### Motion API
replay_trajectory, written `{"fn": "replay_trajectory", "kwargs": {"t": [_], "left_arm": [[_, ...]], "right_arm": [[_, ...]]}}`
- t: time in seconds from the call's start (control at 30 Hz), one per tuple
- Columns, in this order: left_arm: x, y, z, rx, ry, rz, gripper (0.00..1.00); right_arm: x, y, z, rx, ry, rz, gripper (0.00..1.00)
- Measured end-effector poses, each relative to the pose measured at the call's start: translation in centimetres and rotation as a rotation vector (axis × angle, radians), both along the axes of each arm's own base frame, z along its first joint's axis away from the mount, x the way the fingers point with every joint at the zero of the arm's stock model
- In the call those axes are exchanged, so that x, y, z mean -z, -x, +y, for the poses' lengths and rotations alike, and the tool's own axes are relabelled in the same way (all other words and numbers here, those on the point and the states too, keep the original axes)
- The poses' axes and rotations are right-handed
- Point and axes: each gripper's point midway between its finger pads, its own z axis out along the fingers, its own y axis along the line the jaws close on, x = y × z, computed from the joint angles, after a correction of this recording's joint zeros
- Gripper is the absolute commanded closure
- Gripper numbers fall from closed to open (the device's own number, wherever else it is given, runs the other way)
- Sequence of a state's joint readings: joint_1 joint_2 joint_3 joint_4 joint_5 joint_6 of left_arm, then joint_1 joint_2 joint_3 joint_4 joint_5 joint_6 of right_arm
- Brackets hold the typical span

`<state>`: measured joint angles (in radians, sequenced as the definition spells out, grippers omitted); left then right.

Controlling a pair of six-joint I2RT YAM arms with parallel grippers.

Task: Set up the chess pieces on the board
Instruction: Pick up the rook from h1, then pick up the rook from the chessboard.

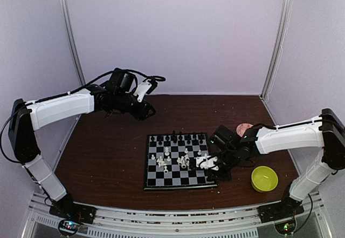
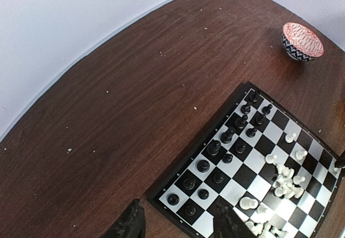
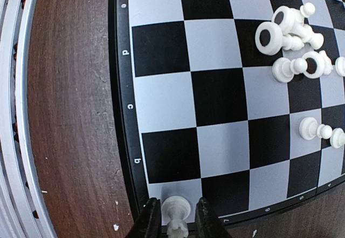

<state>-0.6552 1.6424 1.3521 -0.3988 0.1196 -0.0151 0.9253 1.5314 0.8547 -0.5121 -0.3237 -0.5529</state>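
The board (image 1: pixel 156 179) lies in the middle of the table, and it also shows in the left wrist view (image 2: pixel 257 181) and the right wrist view (image 3: pixel 218 95). Black chess pieces (image 1: pixel 176 139) stand in its two far rows (image 2: pixel 226 138). White chess pieces (image 1: pixel 183 160) lie and stand loosely in the middle (image 3: pixel 291 38). My right gripper (image 3: pixel 179 217) is low over the board's near right corner (image 1: pixel 211 165). Its jaws stand narrowly apart around an upright white piece (image 3: pixel 176 205) on the corner square, with a thin gap on one side. My left gripper (image 2: pixel 180 230) is open and empty, raised behind the board's left side (image 1: pixel 145 110).
A red-patterned bowl (image 1: pixel 244 128) stands behind the right arm and shows in the left wrist view (image 2: pixel 303 40). A yellow-green bowl (image 1: pixel 264 178) stands right of the board near the front edge. Pale crumbs (image 2: pixel 195 108) dot the brown table. White walls enclose the back and sides.
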Motion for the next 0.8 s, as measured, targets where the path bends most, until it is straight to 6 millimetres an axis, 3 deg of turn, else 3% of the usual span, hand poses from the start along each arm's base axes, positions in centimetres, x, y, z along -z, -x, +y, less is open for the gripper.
{"fn": "replay_trajectory", "kwargs": {"t": [0.3,0.47,0.6,0.8], "left_arm": [[0.1,0.1,0.0,0.008,-0.002,0.004,0.57],[0.4,0.6,-0.1,0.019,-0.007,0.02,0.59],[0.9,2.0,-1.0,0.05,-0.026,0.043,0.62],[2.5,7.5,-3.7,0.172,-0.1,0.116,0.64]], "right_arm": [[-0.6,-0.2,0.1,0.008,-0.01,-0.008,0.62],[-4.4,-0.6,-0.3,0.03,-0.093,-0.045,0.6],[-8.8,-3.2,-1.8,0.135,-0.207,-0.088,0.6],[-11.7,-8.1,-6.6,0.382,-0.304,-0.172,0.62]]}}
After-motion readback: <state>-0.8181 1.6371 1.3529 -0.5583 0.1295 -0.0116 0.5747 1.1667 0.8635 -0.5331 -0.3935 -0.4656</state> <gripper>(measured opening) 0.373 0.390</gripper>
